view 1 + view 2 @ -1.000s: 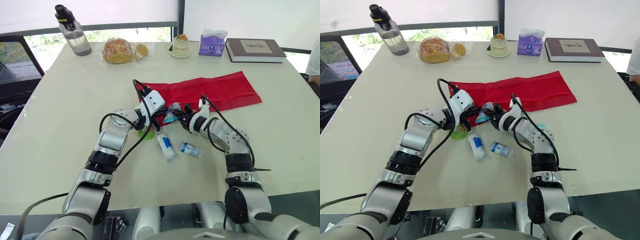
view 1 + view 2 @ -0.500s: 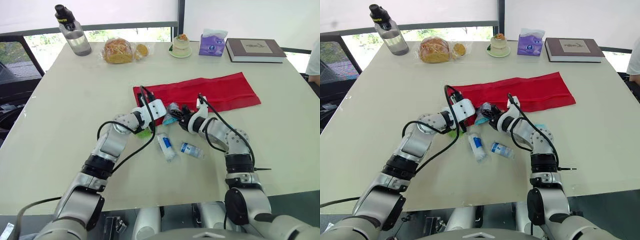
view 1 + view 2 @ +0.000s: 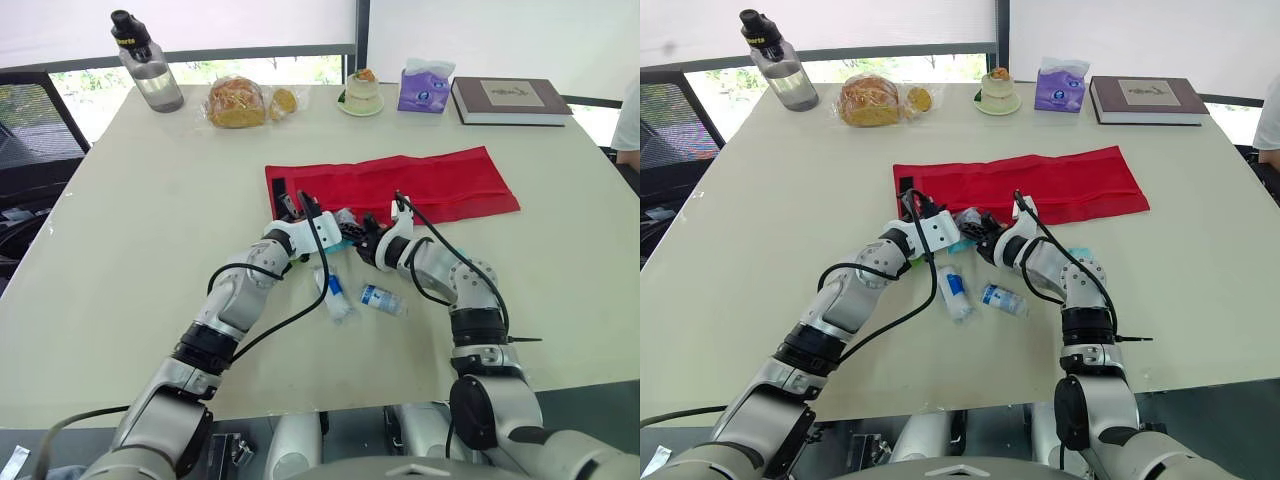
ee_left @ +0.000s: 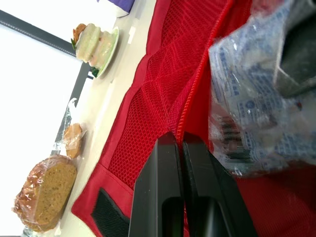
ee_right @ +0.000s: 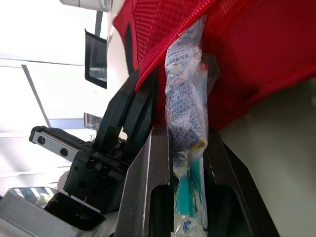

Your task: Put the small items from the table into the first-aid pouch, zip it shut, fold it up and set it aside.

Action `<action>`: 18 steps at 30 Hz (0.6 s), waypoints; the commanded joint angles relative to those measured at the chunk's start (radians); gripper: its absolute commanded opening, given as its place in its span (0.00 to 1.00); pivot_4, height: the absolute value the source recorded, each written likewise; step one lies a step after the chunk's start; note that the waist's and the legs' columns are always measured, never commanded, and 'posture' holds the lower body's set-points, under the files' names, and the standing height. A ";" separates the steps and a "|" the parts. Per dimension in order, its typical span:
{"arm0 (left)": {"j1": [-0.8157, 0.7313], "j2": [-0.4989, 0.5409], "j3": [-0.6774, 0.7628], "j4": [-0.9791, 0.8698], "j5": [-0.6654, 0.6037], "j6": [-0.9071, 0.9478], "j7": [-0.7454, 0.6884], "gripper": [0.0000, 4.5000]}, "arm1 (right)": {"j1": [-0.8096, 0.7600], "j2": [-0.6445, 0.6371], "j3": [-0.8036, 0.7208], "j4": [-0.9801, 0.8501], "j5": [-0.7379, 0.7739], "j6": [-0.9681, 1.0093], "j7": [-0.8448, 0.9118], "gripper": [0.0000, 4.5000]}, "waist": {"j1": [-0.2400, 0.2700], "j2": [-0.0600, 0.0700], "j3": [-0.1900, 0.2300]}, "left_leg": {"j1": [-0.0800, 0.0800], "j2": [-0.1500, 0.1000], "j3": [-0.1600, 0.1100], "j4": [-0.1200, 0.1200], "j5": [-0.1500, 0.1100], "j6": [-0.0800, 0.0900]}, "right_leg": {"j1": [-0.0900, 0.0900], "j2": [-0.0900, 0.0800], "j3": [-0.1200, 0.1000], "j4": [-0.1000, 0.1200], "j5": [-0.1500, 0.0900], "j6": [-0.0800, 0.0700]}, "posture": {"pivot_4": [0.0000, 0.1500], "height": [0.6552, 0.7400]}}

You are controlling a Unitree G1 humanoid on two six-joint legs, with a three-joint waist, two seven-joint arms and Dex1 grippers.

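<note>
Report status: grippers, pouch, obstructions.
Left gripper shut on pouch edge. Right gripper shut on packet at pouch mouth. Tube, small bottle loose on table.

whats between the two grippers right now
A clear plastic packet, held by the right gripper, at the red pouch edge the left gripper pinches; the right wrist view shows it.

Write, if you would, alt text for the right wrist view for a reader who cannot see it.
The right gripper holds a clear plastic packet at the open edge of the red mesh pouch. Beside it, the left gripper pinches that edge.
</note>
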 commanded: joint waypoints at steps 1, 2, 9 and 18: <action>-0.009 -0.024 0.028 -0.056 -0.018 -0.005 0.007 0.00 | -0.062 0.075 -0.007 0.023 0.000 -0.010 0.031 0.01 | -0.001 0.000 0.000 | 0.000 0.000 0.000 0.000 0.000 0.000 | 0.000 0.000 0.000 0.000 0.000 0.000 | 1.00 1.00; -0.006 -0.032 0.028 -0.061 -0.023 -0.003 0.003 0.00 | -0.072 0.077 -0.008 0.035 -0.004 -0.016 0.039 0.01 | -0.001 0.000 0.000 | 0.000 0.000 0.000 0.000 0.000 0.000 | 0.000 0.000 0.000 0.000 0.000 0.000 | 1.00 1.00; 0.009 -0.049 0.039 -0.067 -0.038 0.005 -0.014 0.00 | -0.132 0.071 -0.033 0.097 -0.010 -0.041 0.090 0.01 | -0.001 0.000 0.000 | 0.001 0.000 0.000 0.000 0.000 0.000 | 0.000 0.000 0.000 0.001 0.000 0.000 | 1.00 1.00; 0.015 -0.072 0.017 -0.072 -0.073 -0.023 -0.053 0.00 | -0.159 0.086 -0.090 0.136 -0.022 -0.121 0.101 0.01 | 0.002 0.000 0.000 | 0.000 -0.001 0.000 0.000 0.000 0.000 | 0.000 0.000 0.000 0.001 0.000 0.000 | 1.00 1.00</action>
